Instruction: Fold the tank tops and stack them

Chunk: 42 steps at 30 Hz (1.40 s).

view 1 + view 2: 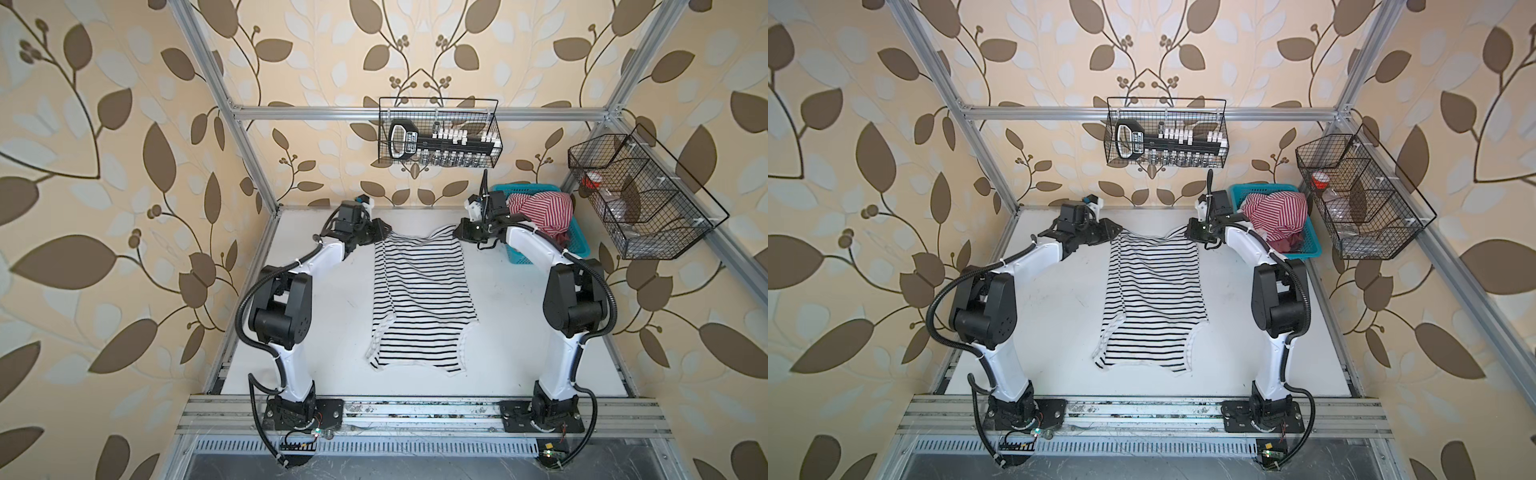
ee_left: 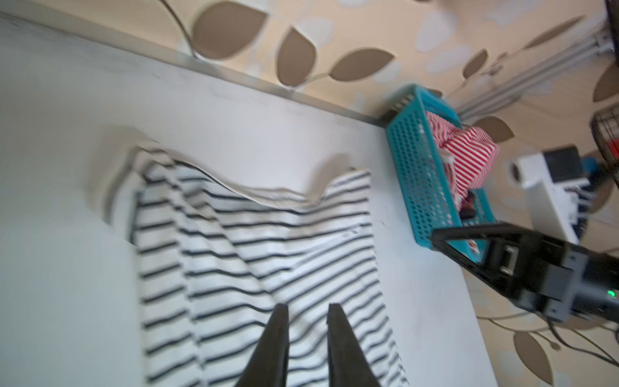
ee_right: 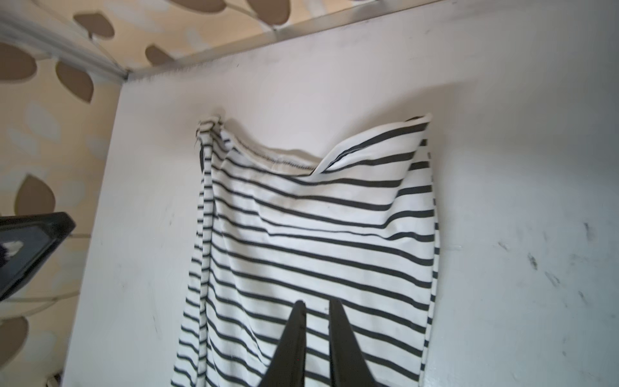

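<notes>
Because the black-striped top [image 1: 419, 291] is limp, light cloth, its far corners [image 3: 420, 122] seem the best holds. The left pincer [image 2: 308, 306] and right pincer [image 3: 317, 302] sit nearly closed, empty.

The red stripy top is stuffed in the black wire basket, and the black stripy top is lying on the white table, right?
Not quite. The red-striped top is stuffed in the blue plastic basket, not a black wire one, as both top views show. The black-striped top does lie on the white table.
</notes>
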{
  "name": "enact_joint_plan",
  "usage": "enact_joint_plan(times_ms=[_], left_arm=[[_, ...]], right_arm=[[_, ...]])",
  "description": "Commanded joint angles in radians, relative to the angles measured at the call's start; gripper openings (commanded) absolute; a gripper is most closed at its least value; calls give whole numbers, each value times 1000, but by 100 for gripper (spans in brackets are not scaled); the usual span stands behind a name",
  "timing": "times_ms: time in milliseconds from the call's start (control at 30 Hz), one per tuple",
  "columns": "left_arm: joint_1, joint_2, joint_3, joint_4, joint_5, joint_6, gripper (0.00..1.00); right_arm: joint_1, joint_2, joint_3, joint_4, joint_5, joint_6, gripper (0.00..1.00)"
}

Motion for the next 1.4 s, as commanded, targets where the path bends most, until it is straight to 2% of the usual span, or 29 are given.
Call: enact_joint_plan(times_ms=[0,33,200,267,433,500,633,667,867,1067,1200,1367], left_arm=[[-134,-68,-42,-204,-37,8,6],[-170,-66,-58,-241,-42,-5,1],[-259,-58,-140,-332,-67,-68,0],[-264,-56,-183,-332,-73,-102,0],[-264,-23,-205,-394,-83,-130,0],[-263,0,-199,-425,-80,-128,0],[-260,81,-153,-548,-128,-93,0],[-259,102,-140,-578,-153,-83,0],[-205,167,-121,-646,-217,-53,0],[-120,209,-64,-718,-294,-2,0],[-96,246,28,-776,-333,59,0],[-63,337,185,-839,-378,97,0]], right_arm=[[31,41,-29,-89,3,-97,0],[35,57,-30,-99,2,-105,0],[45,111,-21,-125,24,-140,1],[46,130,-12,-137,24,-149,16],[47,169,3,-175,42,-174,24],[48,177,-4,-181,56,-174,21],[48,189,-36,-197,71,-179,1],[49,191,-45,-202,80,-179,0],[49,140,-165,-197,116,-174,0],[57,10,-365,-157,118,-137,0],[92,-75,-493,-161,154,-104,0],[179,-176,-682,-104,109,-4,0]])
